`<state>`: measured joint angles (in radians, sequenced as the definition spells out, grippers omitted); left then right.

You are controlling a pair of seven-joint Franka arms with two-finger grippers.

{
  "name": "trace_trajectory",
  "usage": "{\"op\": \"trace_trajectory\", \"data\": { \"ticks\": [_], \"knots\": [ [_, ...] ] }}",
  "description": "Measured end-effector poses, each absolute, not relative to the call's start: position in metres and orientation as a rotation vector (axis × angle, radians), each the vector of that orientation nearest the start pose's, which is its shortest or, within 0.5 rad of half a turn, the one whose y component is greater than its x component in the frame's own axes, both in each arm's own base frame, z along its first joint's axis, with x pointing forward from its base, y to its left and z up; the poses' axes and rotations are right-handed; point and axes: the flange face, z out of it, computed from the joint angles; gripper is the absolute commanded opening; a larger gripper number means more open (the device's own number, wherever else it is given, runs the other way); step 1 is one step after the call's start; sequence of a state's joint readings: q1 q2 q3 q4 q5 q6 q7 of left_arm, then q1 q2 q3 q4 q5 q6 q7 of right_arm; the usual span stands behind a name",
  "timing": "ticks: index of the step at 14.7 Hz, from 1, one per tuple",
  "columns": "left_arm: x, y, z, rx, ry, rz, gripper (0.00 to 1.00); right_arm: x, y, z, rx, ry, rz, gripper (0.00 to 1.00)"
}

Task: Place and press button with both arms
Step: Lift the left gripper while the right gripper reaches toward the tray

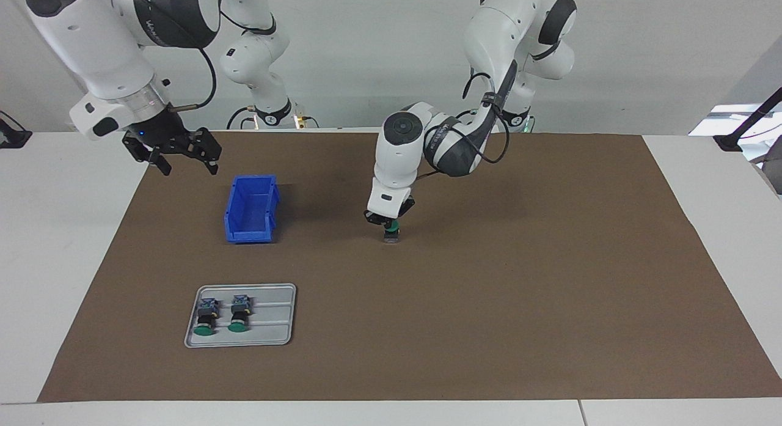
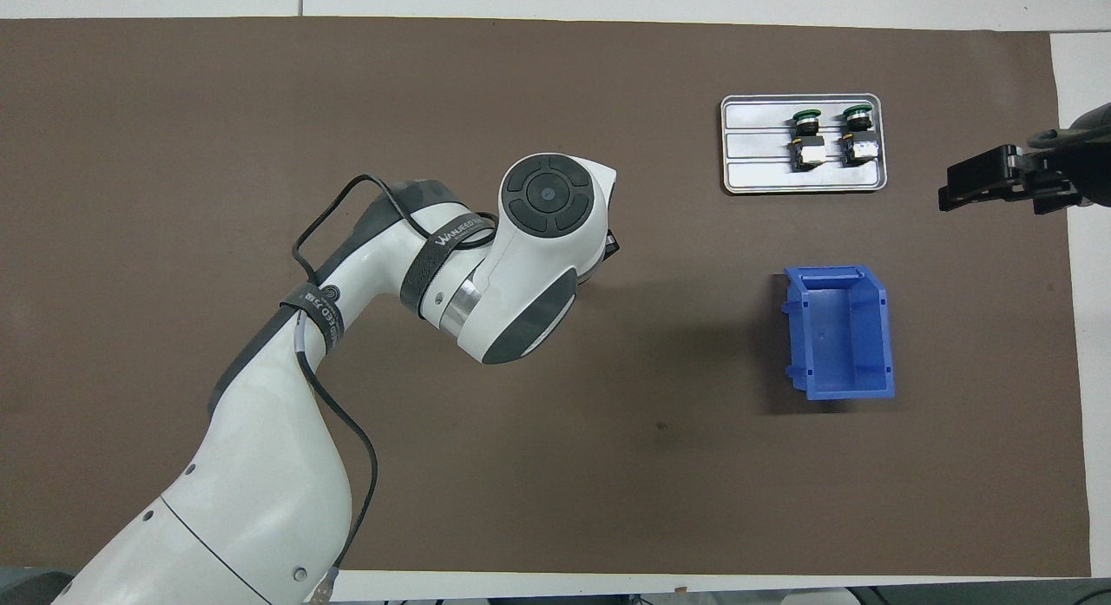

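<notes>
We count three green buttons: two on the one grey tray, one on the brown mat. We count one blue bin and two robot arms
</notes>
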<state>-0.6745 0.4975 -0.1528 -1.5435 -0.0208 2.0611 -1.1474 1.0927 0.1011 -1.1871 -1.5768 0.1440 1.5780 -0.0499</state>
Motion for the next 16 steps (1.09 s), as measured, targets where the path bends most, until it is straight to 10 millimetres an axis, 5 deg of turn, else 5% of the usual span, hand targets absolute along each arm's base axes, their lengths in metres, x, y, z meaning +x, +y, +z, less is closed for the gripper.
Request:
{"op": "trace_trajectory", "data": {
  "ticks": [6,8,10,11,16],
  "knots": [
    [0.477,-0.493,0.39,-3.137,-0.555,0.115,0.06,0.567,-0.012,0.599,-3.088,0.074,0.052,0.99],
    [0.476,-0.487,0.408,-3.136,-0.56,0.106,0.29,0.566,-0.012,0.599,-3.087,0.074,0.062,0.99],
    [0.481,-0.471,0.43,-3.126,-0.585,0.1,0.83,0.566,-0.012,0.599,-3.087,0.062,0.063,0.99],
    [0.487,-0.459,0.441,-3.12,-0.604,0.097,1.0,0.566,-0.013,0.6,-3.085,0.034,0.06,0.98],
    [0.519,-0.388,0.488,-3.1,-0.654,0.08,1.0,0.564,-0.007,0.607,-3.05,-0.084,0.005,0.92]
  ]
}}
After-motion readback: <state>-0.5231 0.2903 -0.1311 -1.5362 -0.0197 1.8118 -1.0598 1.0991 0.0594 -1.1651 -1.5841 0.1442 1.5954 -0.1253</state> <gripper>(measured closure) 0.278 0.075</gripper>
